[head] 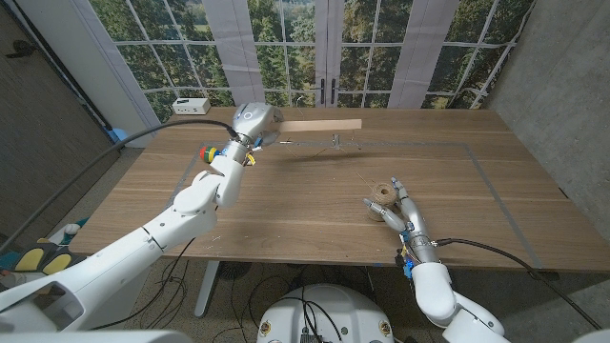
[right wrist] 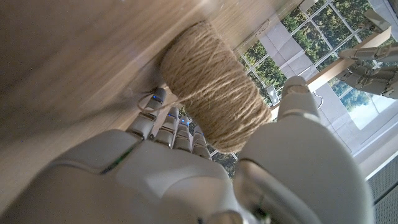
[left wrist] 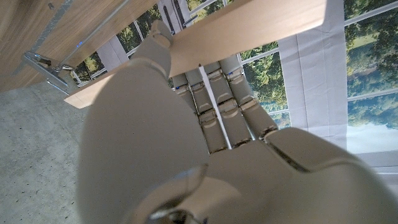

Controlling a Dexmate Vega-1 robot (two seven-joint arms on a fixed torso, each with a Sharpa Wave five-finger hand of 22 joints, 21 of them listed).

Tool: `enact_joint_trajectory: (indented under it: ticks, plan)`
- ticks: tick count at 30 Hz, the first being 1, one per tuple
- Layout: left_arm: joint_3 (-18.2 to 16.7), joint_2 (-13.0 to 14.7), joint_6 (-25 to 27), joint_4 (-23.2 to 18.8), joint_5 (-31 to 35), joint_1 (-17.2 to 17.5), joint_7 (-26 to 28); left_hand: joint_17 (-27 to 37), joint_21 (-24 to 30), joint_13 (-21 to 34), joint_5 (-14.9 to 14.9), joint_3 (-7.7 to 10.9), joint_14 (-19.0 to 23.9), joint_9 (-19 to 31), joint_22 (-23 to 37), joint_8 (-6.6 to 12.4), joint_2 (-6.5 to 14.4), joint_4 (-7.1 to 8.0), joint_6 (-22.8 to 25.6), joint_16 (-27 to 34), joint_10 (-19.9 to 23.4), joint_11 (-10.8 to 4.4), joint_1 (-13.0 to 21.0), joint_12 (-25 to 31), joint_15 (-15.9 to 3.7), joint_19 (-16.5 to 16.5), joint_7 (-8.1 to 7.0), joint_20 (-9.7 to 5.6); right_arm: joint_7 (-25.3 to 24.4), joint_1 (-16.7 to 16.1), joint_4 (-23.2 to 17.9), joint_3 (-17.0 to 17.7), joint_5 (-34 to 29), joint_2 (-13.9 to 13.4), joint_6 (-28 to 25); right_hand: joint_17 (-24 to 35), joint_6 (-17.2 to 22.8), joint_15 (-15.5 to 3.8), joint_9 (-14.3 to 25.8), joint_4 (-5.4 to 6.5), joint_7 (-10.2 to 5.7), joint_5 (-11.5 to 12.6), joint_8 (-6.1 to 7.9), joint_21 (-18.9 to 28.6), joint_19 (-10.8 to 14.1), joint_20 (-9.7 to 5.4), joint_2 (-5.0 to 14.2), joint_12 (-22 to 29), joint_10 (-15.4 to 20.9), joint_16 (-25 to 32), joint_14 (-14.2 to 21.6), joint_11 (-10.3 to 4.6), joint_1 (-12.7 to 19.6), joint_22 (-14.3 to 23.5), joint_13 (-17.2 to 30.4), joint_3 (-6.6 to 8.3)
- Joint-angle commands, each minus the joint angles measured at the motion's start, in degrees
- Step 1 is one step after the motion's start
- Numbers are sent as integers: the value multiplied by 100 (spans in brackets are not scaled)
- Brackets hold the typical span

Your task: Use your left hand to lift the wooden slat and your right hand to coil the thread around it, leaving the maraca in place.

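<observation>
The left hand (head: 250, 122) gripped the raised slat (head: 319, 125); the right hand (head: 393, 208) was open around the twine spool (head: 383, 192) (thread might snag, tugging the slat loose).

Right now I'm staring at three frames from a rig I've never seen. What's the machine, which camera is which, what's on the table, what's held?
It is a two-armed robot with human-like hands, standing at a wooden table. The wide picture comes from a camera on its head, looking down; the arms enter from the bottom corners. The other two come from cameras on each wrist, looking along the palm of that hand, so they appear turned.

The left hand holds a wooden slat raised above the table; the left wrist view shows its fingers curled around the slat. The right hand is at a spool of thread on the table, fingers and thumb on either side. A colourful object, probably the maraca, lies beside the left arm, mostly hidden.
</observation>
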Motion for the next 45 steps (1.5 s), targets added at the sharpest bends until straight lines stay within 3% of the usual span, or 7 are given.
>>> enact_joint_trajectory:
  ticks: [1,9,17,23,30,36,45]
  plan:
    - [-7,15,-64,66,-14,-56,-34,32,40,28,32,1,882,100,14,30,968,30,122,-2,56,10,934,-9,-1234,-25,-80,-324,-461,326,148,-302,-280,203,-524,64,388,-46,10,94,-44,68,137,78,275,42,100,176,410,206,448,-118,307,36,16,33]
    - [-13,9,-121,169,-59,-104,-11,53,58,48,34,-4,886,103,10,24,967,30,123,-11,51,-7,937,-23,-1236,-35,-82,-325,-843,565,452,-440,-340,456,-450,373,1804,-439,4,280,-365,111,501,242,732,1,677,477,1551,738,1240,-467,626,85,43,-13]
    - [21,-22,-171,312,-123,-207,-61,77,77,63,36,-10,887,107,6,14,968,35,115,-22,55,-13,936,-40,-1235,-48,-93,-325,-1066,689,508,-475,-294,607,-634,1018,3524,-1039,-31,230,-541,-49,853,785,1643,-497,1529,852,3153,1805,2752,-566,1472,204,28,125]
    - [58,-75,-231,440,-214,-284,-72,91,89,77,37,-14,889,109,3,8,969,37,110,-30,57,-14,936,-48,-1235,-57,-93,-327,-1061,760,558,-444,-114,612,-391,851,4994,-953,-62,427,-416,-251,1085,928,1367,-459,1714,1160,4542,1336,2575,-515,1480,241,-30,261]
    - [108,-148,-276,596,-274,-355,13,105,101,87,37,-18,892,112,1,2,972,43,104,-39,70,-11,931,-56,-1236,-65,-90,-330,-1062,819,564,-325,43,577,-1,673,5472,-1098,-69,422,-283,-349,1055,965,1174,-433,1740,1228,5051,1056,2534,-404,1626,222,-61,441]
    - [114,-193,-279,673,-330,-379,126,118,110,94,38,-20,897,114,-2,-2,973,43,105,-44,69,-6,931,-69,-1236,-74,-92,-331,-1063,877,399,-190,-8,494,84,719,5544,-1167,-53,399,-181,-369,928,1127,1375,-655,1790,1268,5130,1244,3229,-227,1862,211,20,627]
    - [124,-233,-258,753,-403,-374,279,140,127,101,39,-26,898,117,-5,-5,973,47,115,-60,73,-6,927,-93,-1236,-90,-88,-335,-751,951,42,165,134,242,164,752,5585,-1112,-17,449,-167,-375,868,1162,1302,-657,1759,1391,5263,1184,3225,-356,1881,217,128,636]
